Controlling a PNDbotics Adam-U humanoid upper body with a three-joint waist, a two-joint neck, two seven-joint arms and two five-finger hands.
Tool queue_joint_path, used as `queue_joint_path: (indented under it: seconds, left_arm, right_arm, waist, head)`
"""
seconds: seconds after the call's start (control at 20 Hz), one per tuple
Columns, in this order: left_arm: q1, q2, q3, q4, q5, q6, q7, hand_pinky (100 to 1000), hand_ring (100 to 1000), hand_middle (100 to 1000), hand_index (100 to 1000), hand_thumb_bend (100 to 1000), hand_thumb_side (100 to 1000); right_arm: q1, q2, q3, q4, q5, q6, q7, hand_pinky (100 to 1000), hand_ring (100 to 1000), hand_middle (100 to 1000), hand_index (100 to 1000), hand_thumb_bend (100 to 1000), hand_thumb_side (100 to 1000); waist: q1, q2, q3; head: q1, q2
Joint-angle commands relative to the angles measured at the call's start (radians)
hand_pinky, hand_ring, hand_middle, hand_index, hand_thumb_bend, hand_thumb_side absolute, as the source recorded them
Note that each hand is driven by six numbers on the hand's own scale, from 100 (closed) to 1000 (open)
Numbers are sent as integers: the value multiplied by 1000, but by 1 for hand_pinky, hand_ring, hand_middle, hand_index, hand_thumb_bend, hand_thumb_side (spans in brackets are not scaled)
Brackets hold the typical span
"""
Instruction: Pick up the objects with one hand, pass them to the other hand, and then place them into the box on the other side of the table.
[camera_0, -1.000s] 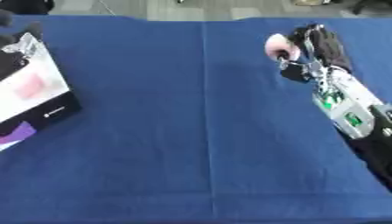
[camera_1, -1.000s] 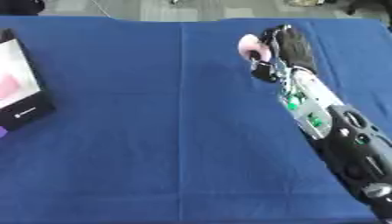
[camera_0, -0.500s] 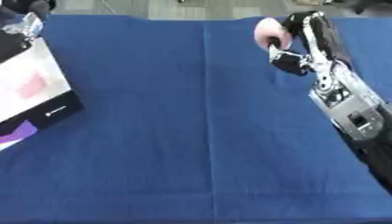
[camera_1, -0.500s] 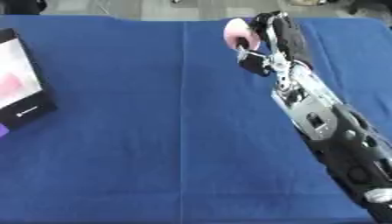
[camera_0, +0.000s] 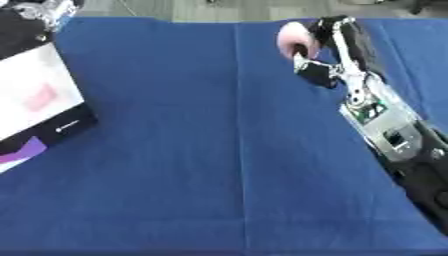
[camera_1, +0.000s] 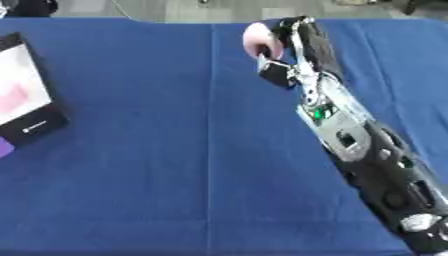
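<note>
Step judged: handover. The surface, blue-clothed, is crossed by the right hand, fingers curled round a pink object held at their far-left side, lifted off the cloth. The box, white on top with a dark side, sits well apart, far left of the fingers. The left hand is only partly seen at the top-left corner; its finger state cannot be told. The object should be presented with its free left side exposed, and released only once gripped. Object: small, rounded, pale pink, smooth-looking.
</note>
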Motion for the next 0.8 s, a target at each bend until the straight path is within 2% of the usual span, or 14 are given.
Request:
queue_joint_path:
  seconds: [0.05,0.45,0.8]
  left_arm:
    - [-46,0,-28,-20,1,-12,-64,704,645,672,769,442,534]
    - [-148,-66,-127,-20,-66,-5,-211,709,656,679,771,449,529]
    - [-218,-159,-178,-20,-122,38,-304,709,658,681,770,447,533]
  right_arm:
    - [-27,10,2,-2,-9,-14,-1,670,597,464,484,100,100]
    - [-43,51,18,34,-10,-31,2,664,596,464,482,100,100]
    - [-56,87,24,79,-28,-59,-24,658,595,465,481,100,140]
  waist:
    - [16,-40,2]
    - [24,-49,10]
    - [32,-55,22]
  head:
    - [5,5]
    - [12,16]
    - [12,17]
